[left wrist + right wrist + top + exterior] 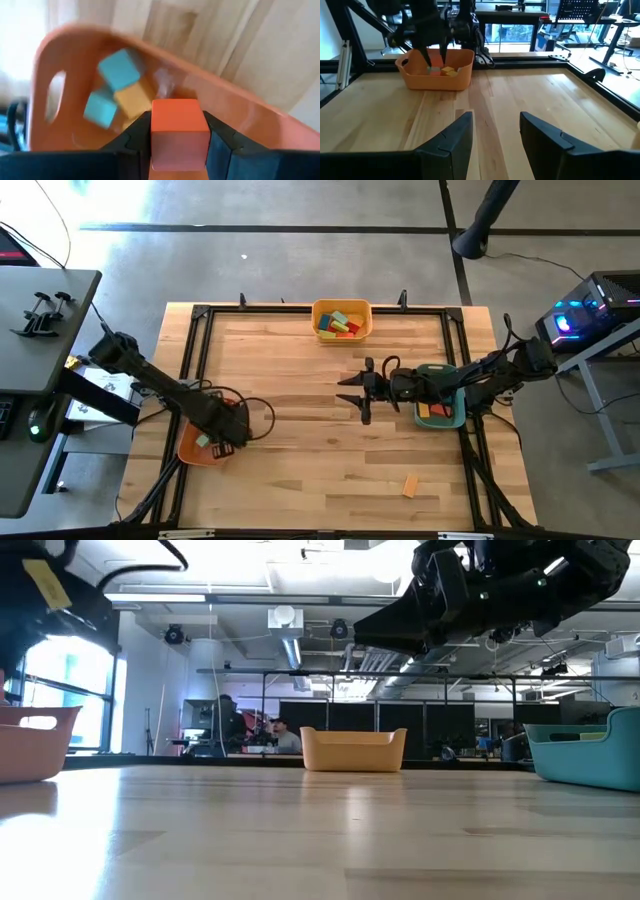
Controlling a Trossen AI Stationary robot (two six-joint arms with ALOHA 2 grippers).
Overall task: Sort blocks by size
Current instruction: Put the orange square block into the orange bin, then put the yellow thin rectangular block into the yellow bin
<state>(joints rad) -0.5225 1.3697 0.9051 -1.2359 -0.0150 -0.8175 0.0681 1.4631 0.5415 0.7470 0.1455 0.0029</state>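
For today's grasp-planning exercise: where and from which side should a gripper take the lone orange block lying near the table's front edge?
Probably from straight above, fingers closing across the orange block's two long flat sides at its middle. It lies flat and slightly turned on bare table, with nothing beside it.

Bright window glare; blurred left-wrist close-up.

floor: grey concrete (pixel 300 260) with dark seam lines | table: light wood planks (pixel 300 440), black frame | side desks: grey desk (pixel 40 380) on one side, lit computer (pixel 590 310) on the other | ceiling: exposed ducts (pixel 290 640), strip lights | far side: bright window (pixel 70 690), seated people (pixel 285 735)
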